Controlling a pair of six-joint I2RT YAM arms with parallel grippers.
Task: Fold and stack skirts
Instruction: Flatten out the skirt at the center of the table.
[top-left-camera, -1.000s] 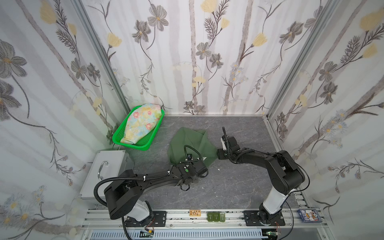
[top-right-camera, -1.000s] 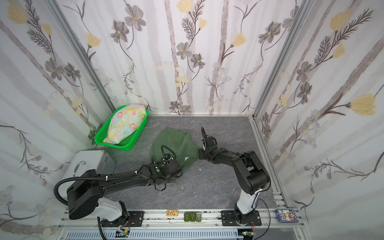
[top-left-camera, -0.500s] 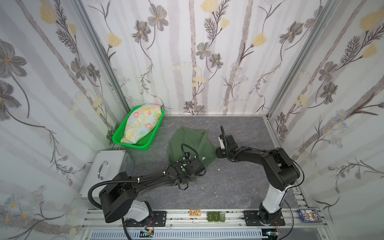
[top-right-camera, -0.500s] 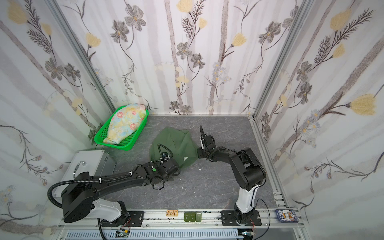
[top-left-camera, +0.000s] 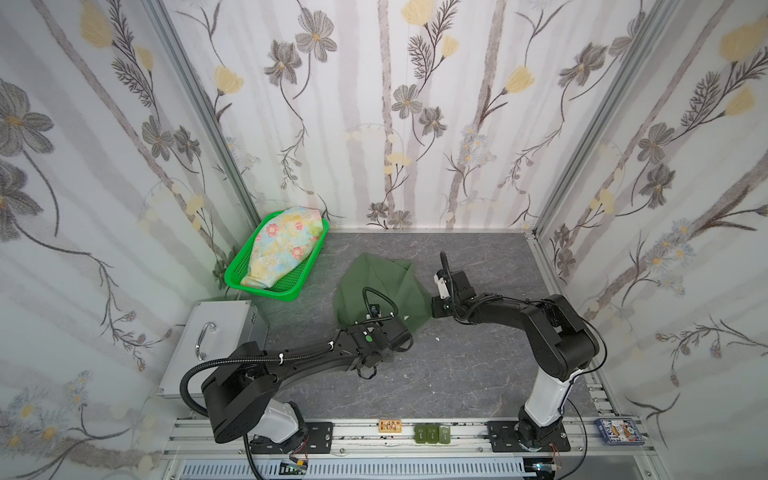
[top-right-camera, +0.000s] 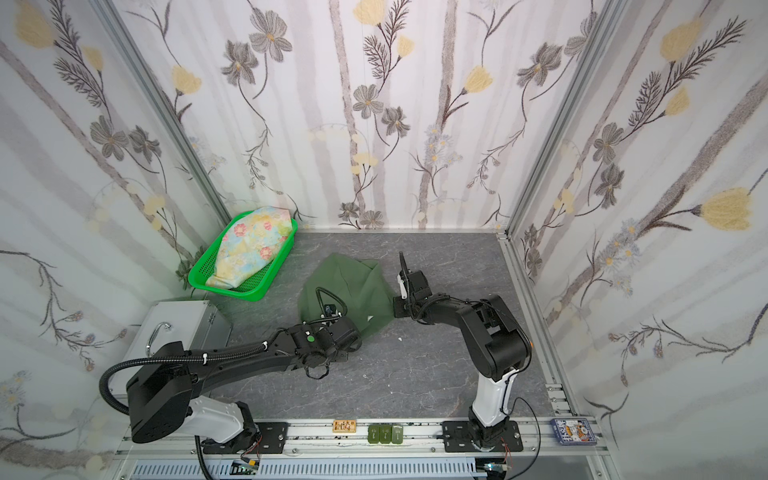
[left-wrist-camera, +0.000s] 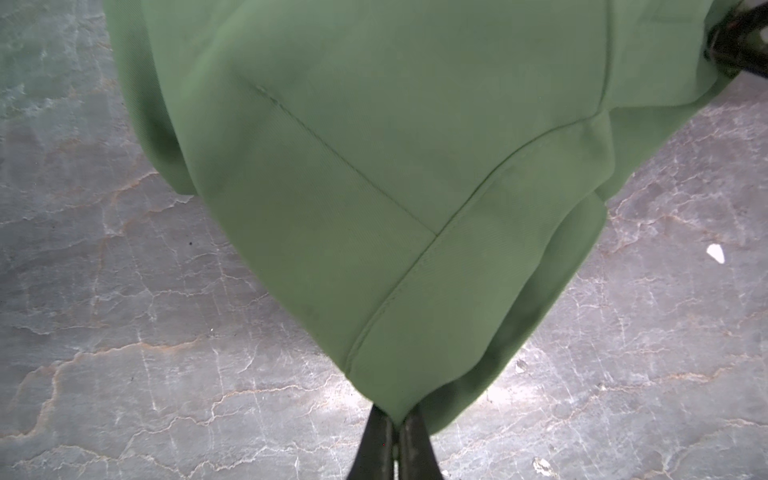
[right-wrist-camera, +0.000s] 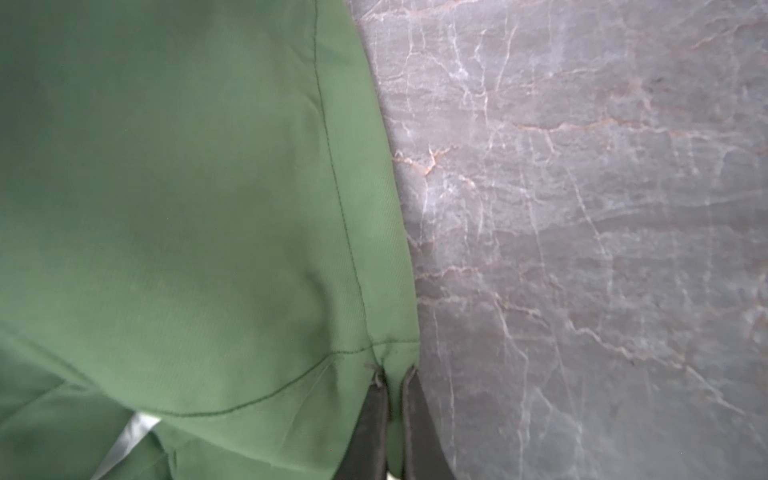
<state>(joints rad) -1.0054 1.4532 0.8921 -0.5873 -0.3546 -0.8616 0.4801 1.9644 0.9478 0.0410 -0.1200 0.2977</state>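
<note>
Between left fingers: left gripper (left-wrist-camera: 397, 424) pinches a corner of the olive-green skirt (left-wrist-camera: 374, 166), smooth twill with a stitched hem.
Right gripper (right-wrist-camera: 395, 399): fingers pressed together on another hemmed corner.
Floral skirt (top-left-camera: 286, 245): soft lump, well apart from both grippers' fingers, in perforated green plastic basket (top-left-camera: 262, 291).
Table (top-left-camera: 457, 374): grey, veined, marble-look.
Walls (top-left-camera: 415, 124): flowered wallpaper.
</note>
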